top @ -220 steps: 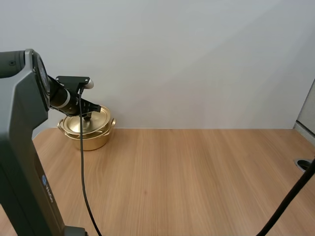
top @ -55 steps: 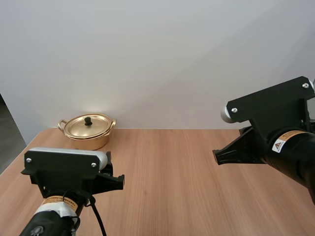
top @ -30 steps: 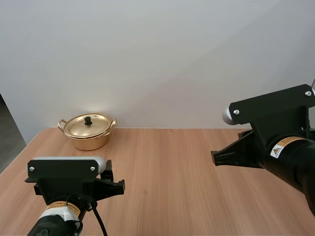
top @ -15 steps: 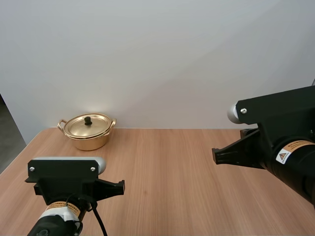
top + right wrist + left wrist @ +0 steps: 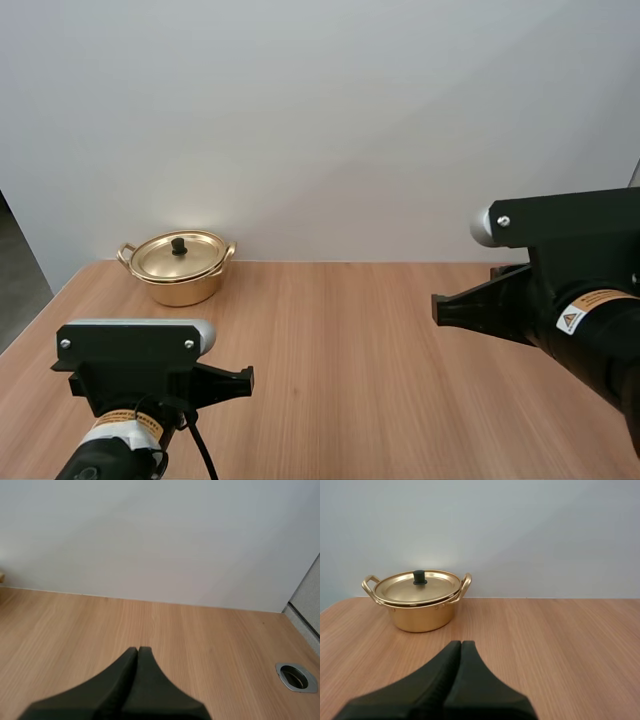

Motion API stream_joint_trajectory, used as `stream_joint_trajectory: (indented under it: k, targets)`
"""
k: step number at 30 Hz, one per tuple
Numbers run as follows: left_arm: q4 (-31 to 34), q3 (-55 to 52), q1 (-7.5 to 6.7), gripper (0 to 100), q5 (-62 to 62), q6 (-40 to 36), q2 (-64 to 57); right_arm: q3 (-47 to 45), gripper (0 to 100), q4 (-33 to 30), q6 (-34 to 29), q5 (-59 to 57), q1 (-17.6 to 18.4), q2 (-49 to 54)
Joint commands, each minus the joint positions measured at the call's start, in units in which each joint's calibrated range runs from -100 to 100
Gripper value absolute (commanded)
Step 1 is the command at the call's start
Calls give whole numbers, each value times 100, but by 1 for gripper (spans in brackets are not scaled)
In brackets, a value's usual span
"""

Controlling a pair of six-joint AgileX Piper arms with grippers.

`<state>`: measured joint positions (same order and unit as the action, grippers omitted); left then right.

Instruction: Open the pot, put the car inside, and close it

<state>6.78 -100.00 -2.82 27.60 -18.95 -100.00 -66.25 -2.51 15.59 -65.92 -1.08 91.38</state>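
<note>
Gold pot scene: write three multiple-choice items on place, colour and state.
1. Where on the light wooden table does the round gold metal pot stand? A far left corner; B centre; C near right edge.
2. What colour is the small knob on the flat gold lid? A red; B black; C white.
3. How do the left jaws stand? A shut together; B wide open; C pinching the lid.
Key: A, it sits by the wall at far left; B, the knob is dark; A, they form one wedge.
</note>
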Motion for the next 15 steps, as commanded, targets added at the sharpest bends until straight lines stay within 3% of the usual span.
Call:
stream_joint_trajectory:
  k: [1, 7, 15]
  targets:
    - [-5, 0, 4, 0, -1, -3, 0, -279, 0, 18, 4, 550, 13, -4]
    - [-5, 0, 4, 0, -1, -3, 0, -1484, 0, -45, 48, 2648, 12, -4]
    - [-5, 0, 4, 0, -1, -3, 0, -2486, 0, -34, 48, 3121, 40, -4]
